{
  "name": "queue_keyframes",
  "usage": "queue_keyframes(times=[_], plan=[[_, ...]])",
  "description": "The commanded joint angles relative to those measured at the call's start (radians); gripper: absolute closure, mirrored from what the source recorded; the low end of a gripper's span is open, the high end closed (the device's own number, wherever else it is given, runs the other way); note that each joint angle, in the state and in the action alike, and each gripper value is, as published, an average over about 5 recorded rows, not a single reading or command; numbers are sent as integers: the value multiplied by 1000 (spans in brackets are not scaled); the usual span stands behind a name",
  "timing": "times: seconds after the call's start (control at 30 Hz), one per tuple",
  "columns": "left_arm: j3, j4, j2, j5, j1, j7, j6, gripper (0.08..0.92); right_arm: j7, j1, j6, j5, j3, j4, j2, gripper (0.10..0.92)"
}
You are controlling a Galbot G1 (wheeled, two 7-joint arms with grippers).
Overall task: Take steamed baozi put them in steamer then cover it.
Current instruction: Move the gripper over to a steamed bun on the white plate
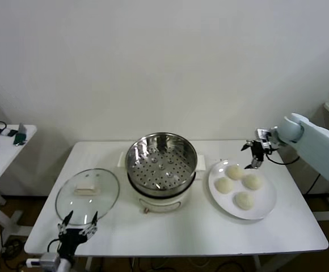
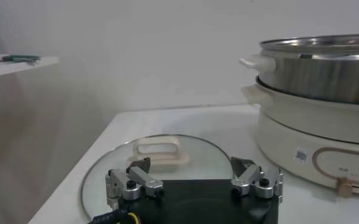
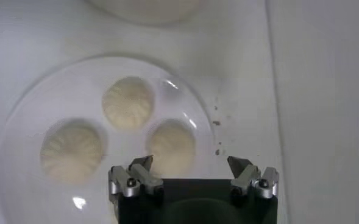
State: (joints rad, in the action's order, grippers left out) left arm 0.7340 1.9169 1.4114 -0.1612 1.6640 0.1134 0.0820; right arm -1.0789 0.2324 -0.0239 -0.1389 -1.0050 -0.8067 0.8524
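Observation:
The steamer [image 1: 161, 161], a shiny steel pot with a holed tray on a cream base, stands uncovered at the table's middle; its side shows in the left wrist view [image 2: 319, 73]. Several steamed baozi [image 1: 234, 171] lie on a white plate [image 1: 264, 201] to its right. My right gripper [image 1: 257, 154] hangs open above the plate's far edge, nothing between its fingers; its own view has three baozi [image 3: 128, 101] below it [image 3: 190, 161]. The glass cover [image 1: 88, 192] lies flat at the left. My left gripper [image 1: 78, 221] waits open at the cover's near rim [image 2: 191, 164], facing its handle [image 2: 159, 149].
The white table [image 1: 176, 232] ends just right of the plate and close in front of the cover. A small side table [image 1: 0, 153] with loose items stands farther left. A white wall rises behind. The steamer's base [image 3: 145, 7] edges into the right wrist view.

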Motion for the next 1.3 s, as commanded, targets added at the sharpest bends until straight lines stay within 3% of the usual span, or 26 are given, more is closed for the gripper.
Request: queue_keyframes(times=[0.03, 0.8, 1.3], plan=[[1, -3, -3, -1, 2, 1, -2, 177, -76, 46, 22, -5, -107, 185, 128, 203], [-5, -18, 1, -1, -3, 1, -7, 177, -31, -97, 75, 226, 79, 372, 270, 204], [-5, -23, 0, -1, 1, -2, -18, 177, -12, -107, 114, 271, 137, 406, 301, 341]])
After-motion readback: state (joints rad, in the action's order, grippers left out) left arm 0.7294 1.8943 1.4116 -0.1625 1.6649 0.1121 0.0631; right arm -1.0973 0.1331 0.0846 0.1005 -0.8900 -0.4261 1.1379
